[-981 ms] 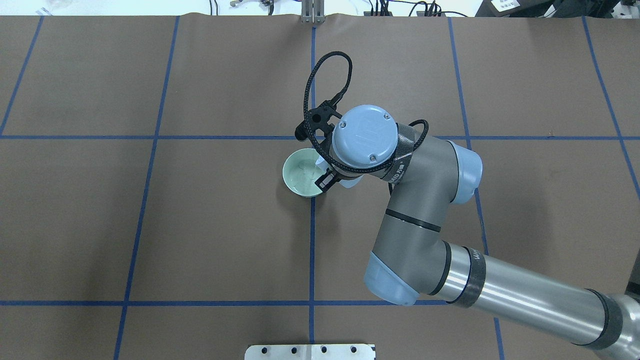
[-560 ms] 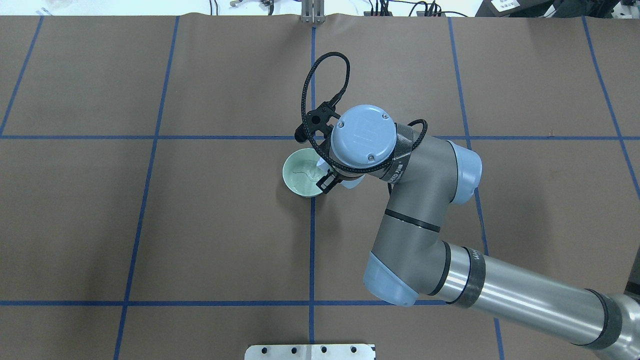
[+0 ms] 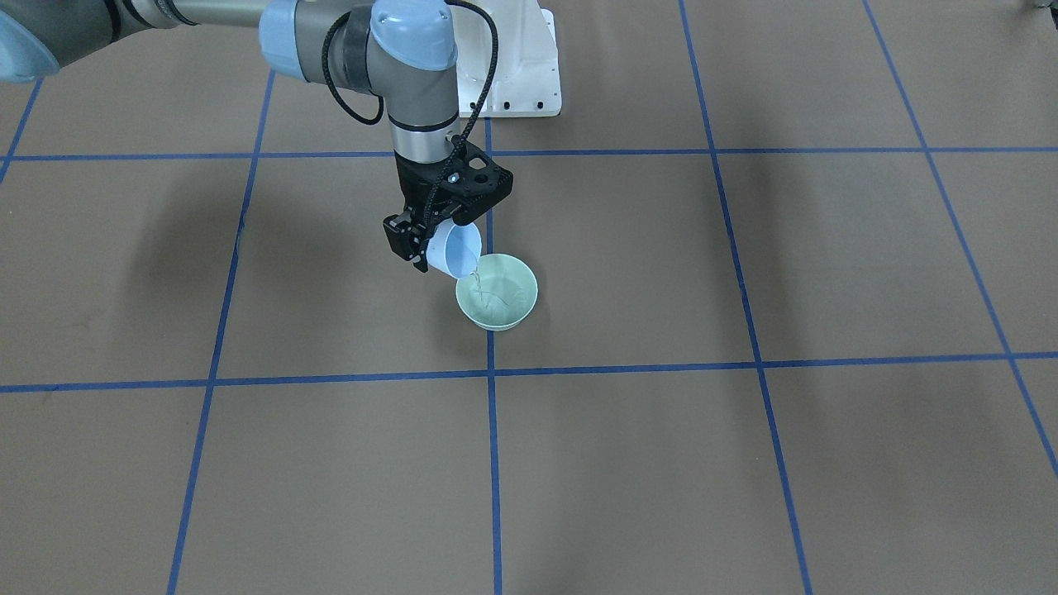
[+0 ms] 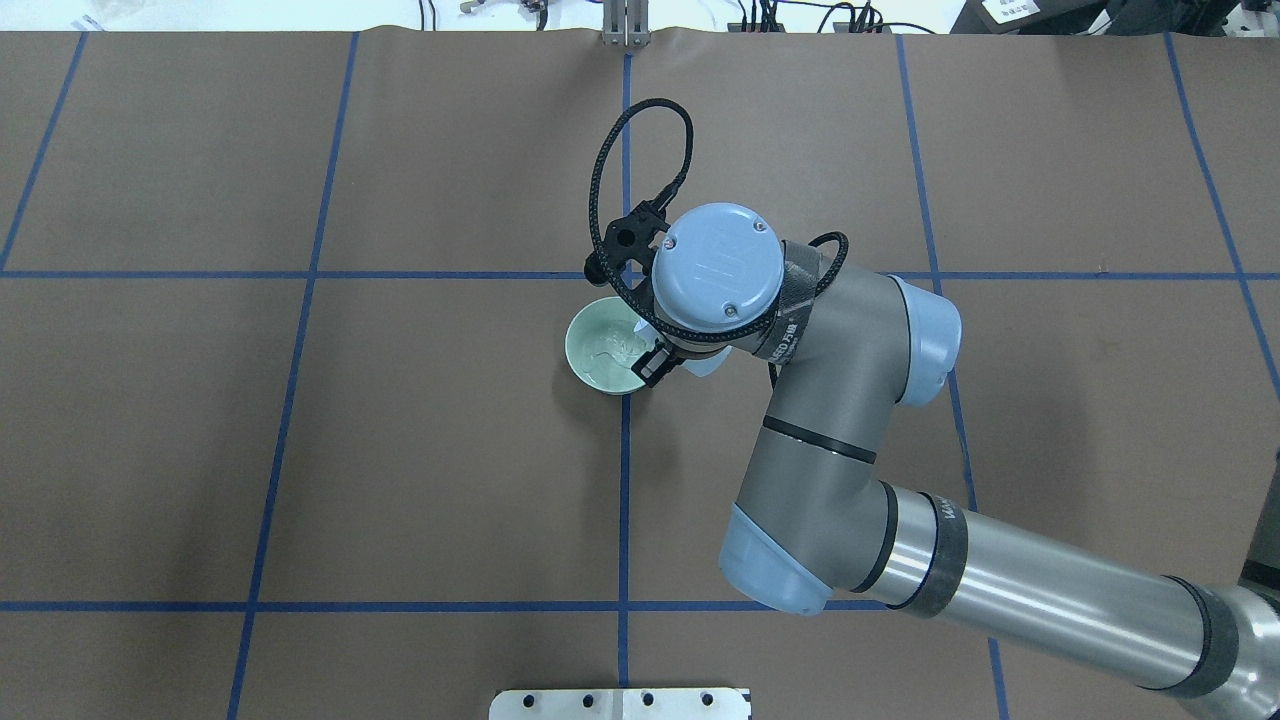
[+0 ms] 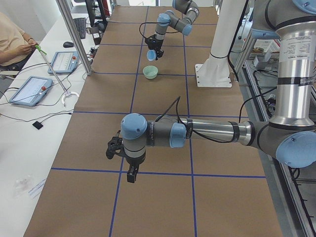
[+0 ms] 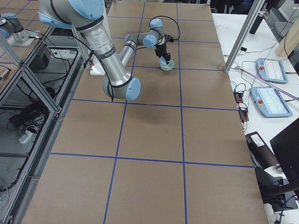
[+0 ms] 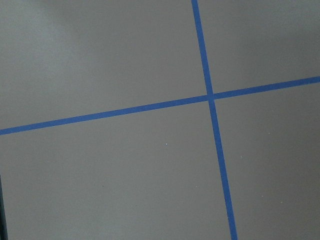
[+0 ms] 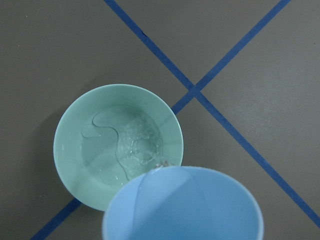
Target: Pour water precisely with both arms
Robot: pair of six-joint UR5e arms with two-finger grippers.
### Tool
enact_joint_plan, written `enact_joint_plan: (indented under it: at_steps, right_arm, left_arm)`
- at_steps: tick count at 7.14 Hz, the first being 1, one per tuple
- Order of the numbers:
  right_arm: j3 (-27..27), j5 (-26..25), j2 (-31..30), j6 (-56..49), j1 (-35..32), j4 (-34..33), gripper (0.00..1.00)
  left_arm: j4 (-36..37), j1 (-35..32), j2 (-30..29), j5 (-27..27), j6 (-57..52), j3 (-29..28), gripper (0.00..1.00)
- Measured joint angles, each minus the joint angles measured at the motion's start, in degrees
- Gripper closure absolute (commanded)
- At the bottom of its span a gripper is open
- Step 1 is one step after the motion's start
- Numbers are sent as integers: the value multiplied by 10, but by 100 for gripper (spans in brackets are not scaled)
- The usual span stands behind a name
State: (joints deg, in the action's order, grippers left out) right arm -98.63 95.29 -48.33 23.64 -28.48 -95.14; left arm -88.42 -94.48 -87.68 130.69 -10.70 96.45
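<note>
My right gripper [image 3: 436, 241] is shut on a light-blue cup [image 3: 456, 248] and holds it tilted, lip down, over the near rim of a pale-green bowl [image 3: 504, 299]. A thin stream of water [image 3: 475, 277] runs from the cup into the bowl. The right wrist view shows the cup's rim [image 8: 185, 205] below the bowl [image 8: 90, 150], which holds a shallow pool of water. In the overhead view the wrist hides most of the cup beside the bowl [image 4: 597, 352]. My left gripper [image 5: 129, 173] hangs over bare table far from the bowl; I cannot tell whether it is open.
The brown table cover has a grid of blue tape lines [image 7: 210, 97]. The white pedestal [image 3: 512, 74] stands behind the bowl. A side bench with tablets [image 5: 29, 89], cables and a seated operator runs along the table's far edge, with aluminium posts [image 5: 74, 34].
The right wrist has shifted slightly left and turned a little further, tipping the cup more. The water in the bowl has spread.
</note>
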Motion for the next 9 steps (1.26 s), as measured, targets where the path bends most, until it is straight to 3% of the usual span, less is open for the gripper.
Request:
enact_joint_plan:
  at_steps: [3, 6, 9]
  right_arm:
    - [-15, -15, -10, 7, 0, 49, 100]
    - [-17, -29, -43, 94, -4, 194, 100]
    - [-17, -105, -73, 231, -4, 330, 100]
  left_arm:
    - [0, 0, -1, 0, 0, 0, 0]
    - [0, 0, -1, 0, 1, 1, 0]
    - [-1, 0, 1, 0, 2, 3, 0]
